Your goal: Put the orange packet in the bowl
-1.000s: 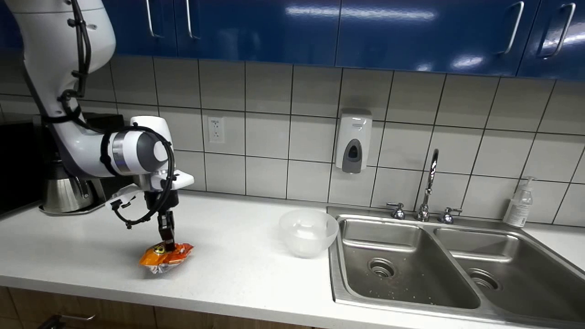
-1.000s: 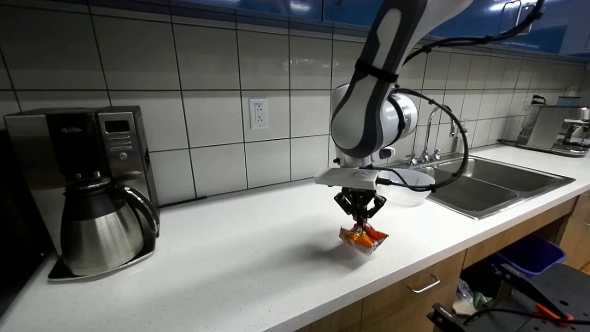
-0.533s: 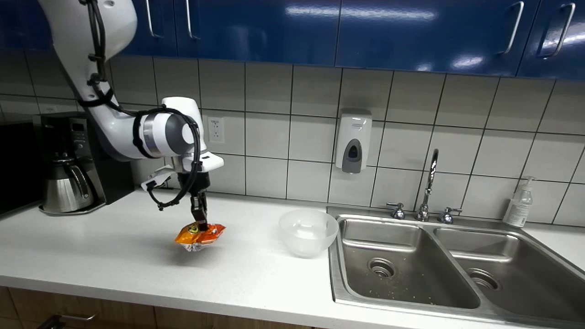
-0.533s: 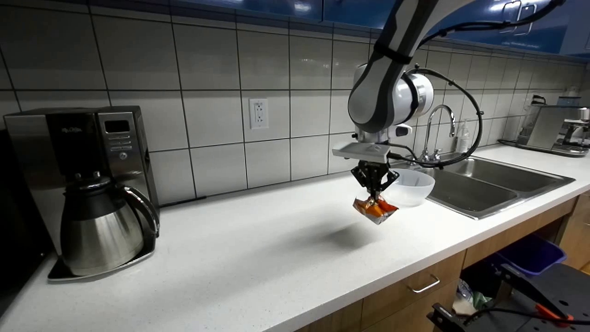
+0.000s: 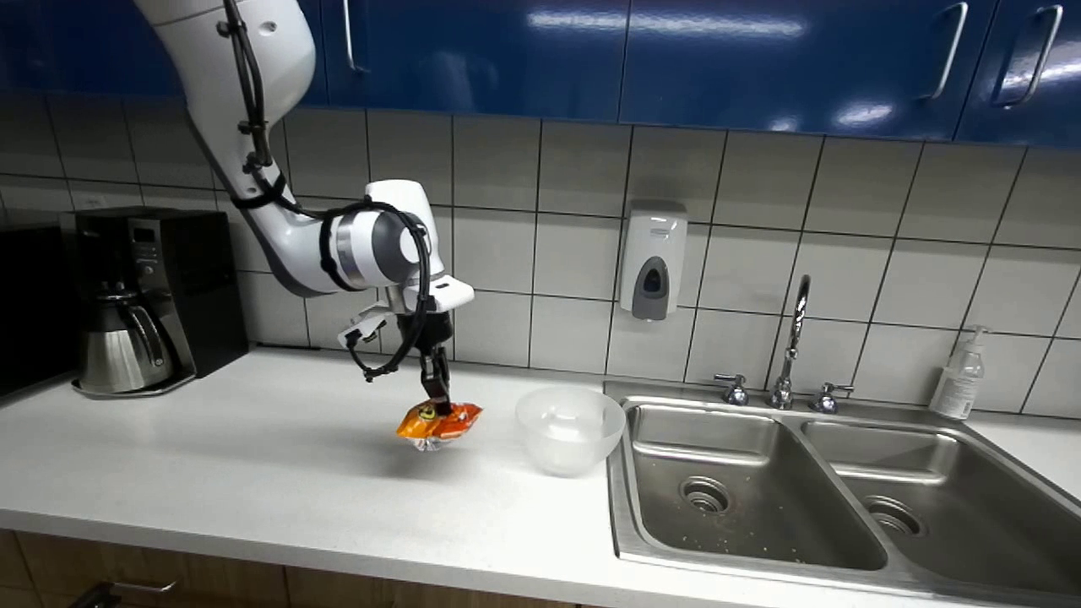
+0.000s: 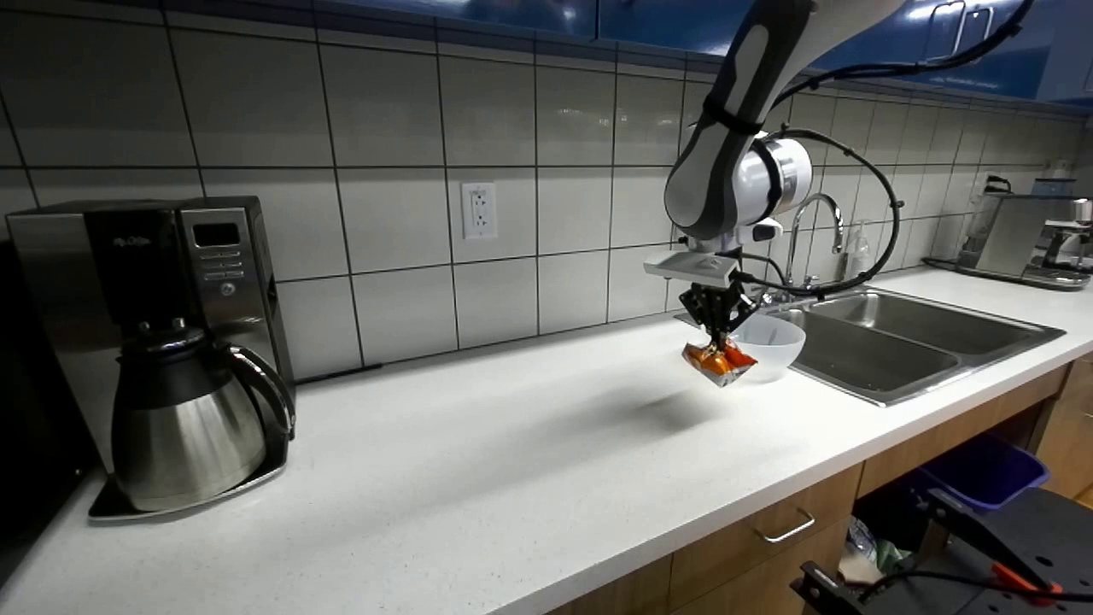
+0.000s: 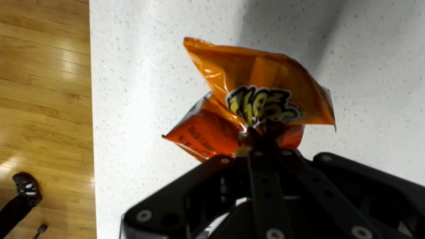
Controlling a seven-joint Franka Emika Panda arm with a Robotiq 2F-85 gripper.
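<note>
The orange packet (image 5: 463,419) hangs pinched in my gripper (image 5: 442,410), held above the white counter. In the wrist view the packet (image 7: 265,73) is crumpled and folded around the fingertips, with its orange and red sides showing. In that view the gripper (image 7: 260,132) is shut on the packet's middle; the fingertips are partly hidden in the folds. The translucent white bowl (image 5: 570,431) stands upright on the counter beside the sink, a short way from the packet. In an exterior view the packet (image 6: 716,362) and gripper (image 6: 720,342) partly cover the bowl (image 6: 775,337).
A steel double sink (image 5: 623,507) adjoins the bowl's side. A faucet (image 5: 790,355) and a soap bottle (image 5: 958,380) stand behind it. A coffee maker (image 6: 145,265) with a steel carafe (image 6: 188,427) stands at the counter's far end. Blue cabinets (image 5: 473,51) hang above.
The gripper has lifted the packet higher off the counter and carried it toward the bowl and sink. The packet has stayed in the grip. The bowl has not moved.
</note>
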